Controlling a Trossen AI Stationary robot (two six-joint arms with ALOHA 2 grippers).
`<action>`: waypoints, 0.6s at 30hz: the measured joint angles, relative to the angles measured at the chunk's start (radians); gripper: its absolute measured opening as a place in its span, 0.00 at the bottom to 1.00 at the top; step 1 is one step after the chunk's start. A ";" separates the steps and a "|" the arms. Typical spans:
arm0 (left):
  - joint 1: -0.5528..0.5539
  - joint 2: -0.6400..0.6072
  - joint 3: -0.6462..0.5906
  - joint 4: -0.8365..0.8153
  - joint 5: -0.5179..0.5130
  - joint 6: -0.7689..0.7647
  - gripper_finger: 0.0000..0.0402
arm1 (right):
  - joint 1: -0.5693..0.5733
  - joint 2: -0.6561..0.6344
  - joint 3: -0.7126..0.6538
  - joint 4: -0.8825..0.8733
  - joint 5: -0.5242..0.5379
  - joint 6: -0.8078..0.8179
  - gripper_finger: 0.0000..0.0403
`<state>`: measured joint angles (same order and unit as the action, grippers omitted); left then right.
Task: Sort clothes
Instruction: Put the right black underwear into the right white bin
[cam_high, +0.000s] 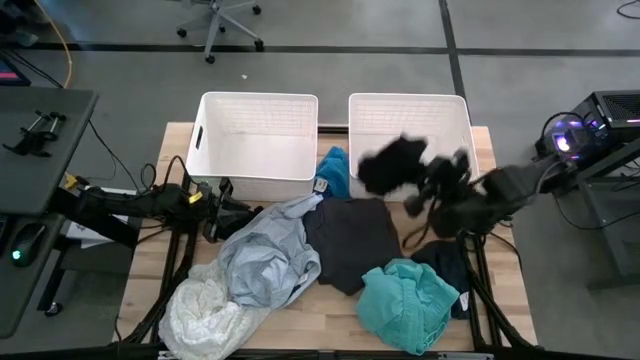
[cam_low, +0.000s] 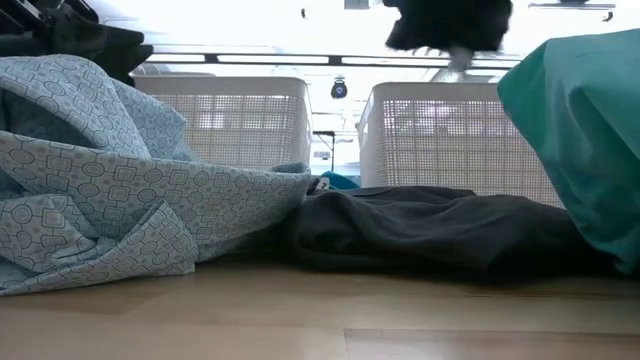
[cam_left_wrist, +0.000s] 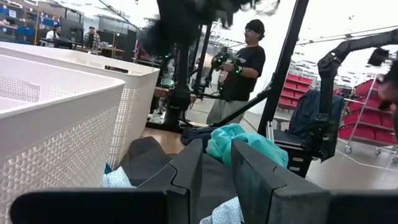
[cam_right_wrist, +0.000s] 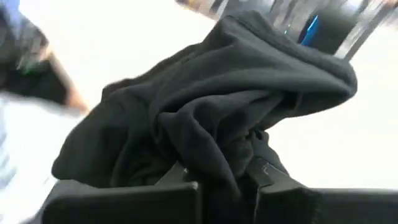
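**A:** High view first: what is on the table?

**B:** A wooden table (cam_high: 330, 310) holds two white mesh baskets side by side along its far edge, the left basket (cam_high: 255, 140) and the right basket (cam_high: 410, 125). In front of them lies a spread of clothes. A white lacy garment (cam_high: 200, 315) sits at the near left corner, touching a pale grey-blue patterned garment (cam_high: 265, 255) beside it. A dark grey garment (cam_high: 350, 240) lies in the middle, and a teal garment (cam_high: 405, 305) sits at the near right. A blue garment (cam_high: 335, 170) pokes up between the two baskets.

**A:** Where is the right arm?

**B:** The right gripper (cam_high: 425, 190) is raised at the front rim of the right basket, pinching a black garment (cam_high: 395, 165). In the right wrist view the fabric bunches over and between the dark fingers (cam_right_wrist: 273, 177), which are clamped on it. The low view shows it hanging high above the right basket.

**A:** And the left arm?

**B:** The left gripper (cam_high: 222, 205) waits raised at the left side of the table, just in front of the left basket and near the grey-blue garment. In its wrist view the fingers (cam_left_wrist: 261, 180) stand slightly apart, with nothing between them.

**A:** Anyone in the room?

**B:** A person (cam_left_wrist: 239, 68) in dark clothes stands beyond the table.
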<state>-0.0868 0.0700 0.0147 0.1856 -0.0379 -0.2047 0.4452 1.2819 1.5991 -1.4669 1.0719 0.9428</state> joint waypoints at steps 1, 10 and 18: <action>0.000 0.000 0.000 0.000 0.000 0.000 0.18 | -0.031 0.000 0.034 -0.003 0.026 -0.059 0.06; 0.000 0.000 0.000 0.000 0.000 -0.001 0.18 | -0.504 -0.001 0.045 -0.026 -0.134 -0.315 0.06; 0.000 0.000 0.000 -0.001 0.000 0.005 0.18 | -0.896 0.000 -0.341 0.211 -0.540 -0.502 0.07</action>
<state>-0.0868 0.0700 0.0147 0.1849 -0.0376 -0.1999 -0.4509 1.2819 1.2586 -1.2555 0.5320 0.4409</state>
